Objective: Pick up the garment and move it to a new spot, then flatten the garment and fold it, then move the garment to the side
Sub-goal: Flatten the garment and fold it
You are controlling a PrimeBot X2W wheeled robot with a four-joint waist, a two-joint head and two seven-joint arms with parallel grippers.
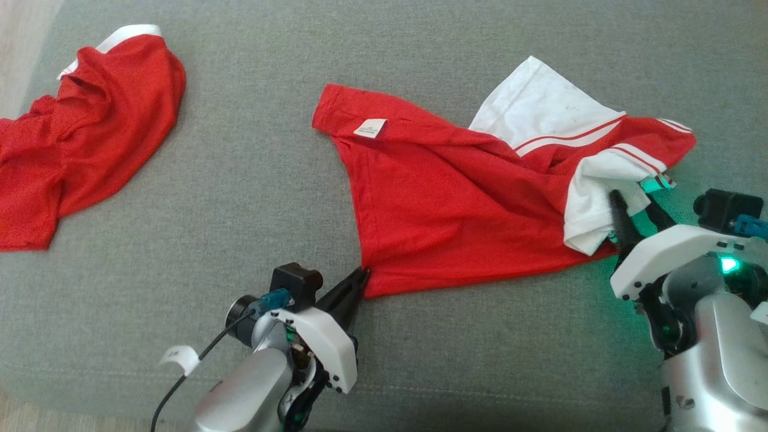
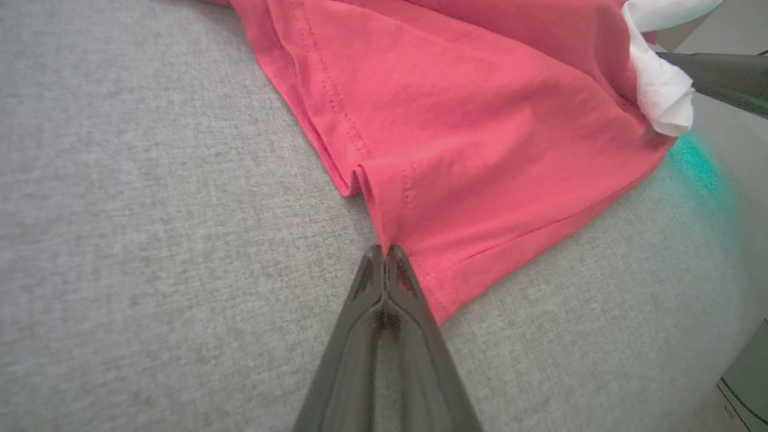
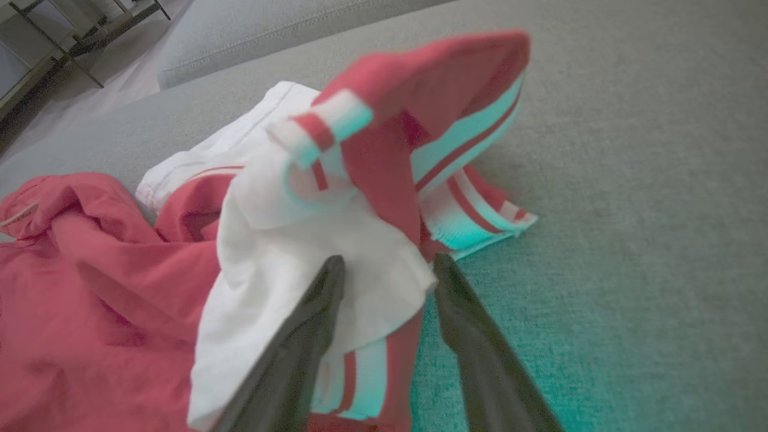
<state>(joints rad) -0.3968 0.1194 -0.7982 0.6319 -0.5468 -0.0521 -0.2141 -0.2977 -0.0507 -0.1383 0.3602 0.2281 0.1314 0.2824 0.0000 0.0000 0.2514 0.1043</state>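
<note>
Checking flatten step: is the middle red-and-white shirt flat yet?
Not flat: the red-and-white fabric shirt lies creased, white sleeve bunched over its red body.

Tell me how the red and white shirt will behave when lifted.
Probably floppy: the shirt lies in soft creases. Pinched at one hem corner by the left end effector, it would likely hang and bunch. Thin fabric suggests it's light.

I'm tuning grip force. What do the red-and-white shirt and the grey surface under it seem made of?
Red-and-white shirt: looks like soft matte knit jersey, perhaps cotton; it creases and drapes limply, with stitched hems. Grey surface: seems woven upholstery fabric, matte, with a fine heathered weave.
</note>
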